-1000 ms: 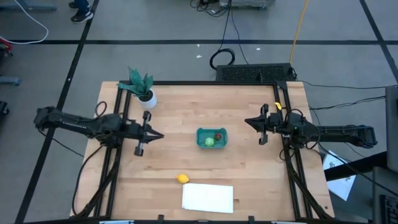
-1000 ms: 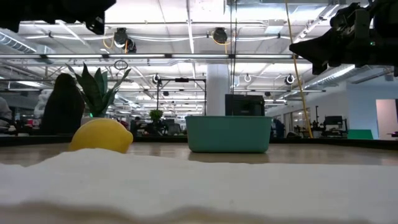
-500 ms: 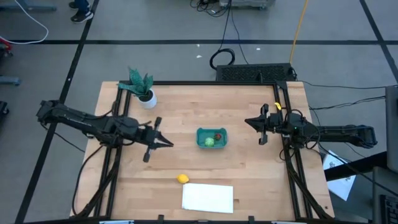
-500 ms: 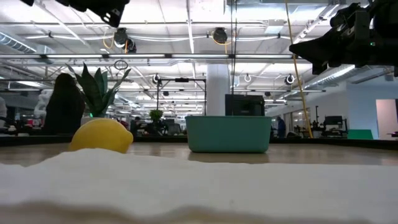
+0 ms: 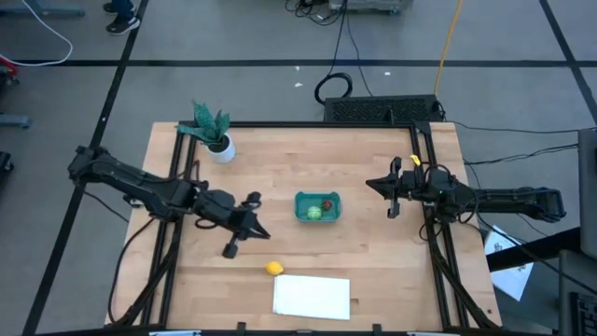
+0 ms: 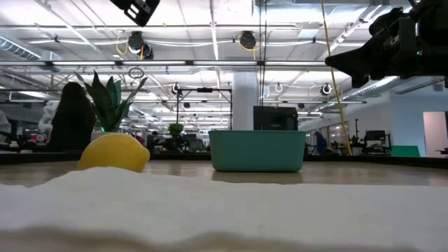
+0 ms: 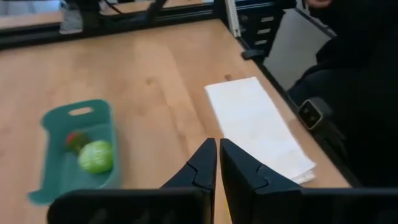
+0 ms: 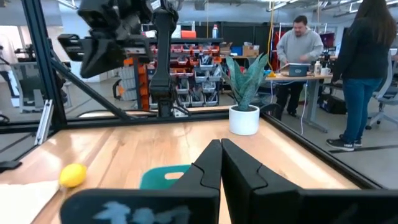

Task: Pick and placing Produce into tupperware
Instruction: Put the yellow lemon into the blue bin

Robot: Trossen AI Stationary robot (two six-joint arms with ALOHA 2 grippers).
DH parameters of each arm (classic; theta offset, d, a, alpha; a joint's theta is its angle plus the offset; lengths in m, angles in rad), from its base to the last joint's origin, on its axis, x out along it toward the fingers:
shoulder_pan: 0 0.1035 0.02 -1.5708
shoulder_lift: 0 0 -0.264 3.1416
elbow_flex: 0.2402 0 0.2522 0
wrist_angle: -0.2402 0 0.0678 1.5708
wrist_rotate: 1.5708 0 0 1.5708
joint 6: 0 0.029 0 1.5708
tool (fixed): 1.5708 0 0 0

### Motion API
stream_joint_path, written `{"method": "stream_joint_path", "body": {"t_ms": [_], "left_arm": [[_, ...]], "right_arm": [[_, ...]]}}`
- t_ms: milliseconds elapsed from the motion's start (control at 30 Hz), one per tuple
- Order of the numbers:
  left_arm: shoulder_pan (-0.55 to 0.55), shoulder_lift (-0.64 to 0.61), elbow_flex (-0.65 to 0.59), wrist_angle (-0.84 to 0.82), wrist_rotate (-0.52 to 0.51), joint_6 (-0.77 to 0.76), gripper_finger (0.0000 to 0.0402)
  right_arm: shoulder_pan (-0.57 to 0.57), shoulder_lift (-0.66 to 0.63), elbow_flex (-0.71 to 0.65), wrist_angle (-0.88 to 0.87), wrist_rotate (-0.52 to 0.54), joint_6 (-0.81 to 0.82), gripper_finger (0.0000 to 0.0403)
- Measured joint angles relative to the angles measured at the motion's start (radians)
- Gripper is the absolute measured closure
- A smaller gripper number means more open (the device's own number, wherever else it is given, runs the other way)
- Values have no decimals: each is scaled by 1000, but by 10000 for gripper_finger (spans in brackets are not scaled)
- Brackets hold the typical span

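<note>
**Lemon left to fetch, two pieces already in the tub**

I have the left gripper [image 5: 258,227] above the table between the tub [image 5: 318,207] and the lemon [image 5: 273,269], its jaws pressed together in the left wrist view. The right gripper [image 5: 374,184] waits near the table's right edge, its jaws closed too.

The lemon lies on bare wood just beside the upper left corner of the white sheet [image 5: 312,297], apart from the tub. The green ball [image 7: 95,157] and the small red piece [image 7: 76,140] already sit inside the tub.

I judge the lemon to be a light, hard plastic toy: smooth, rounded, a little oval, so likely to roll or squirt out of a shallow pinch. I would spread the jaws first, then come straight down and close across its short middle (not over the tapered ends).

The tub is thin teal plastic with rounded corners and a slotted handle tab; it looks light enough to slide if nudged. The table is pale butcher-block wood, and the sheet looks soft and matte.
</note>
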Motion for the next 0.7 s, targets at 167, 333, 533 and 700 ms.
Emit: {"method": "stream_joint_path", "body": {"t_ms": [167,333,533,700], "left_arm": [[-39,86,56,-3,15,-23,376],[-76,153,78,-3,51,-41,376],[-100,227,78,-3,51,-88,376],[-109,277,77,-15,51,-107,376]], "right_arm": [[0,0,0,-2,0,22,403],[0,-1,0,-17,0,36,403],[0,0,0,-30,0,36,403],[0,0,0,-30,0,36,403]]}}
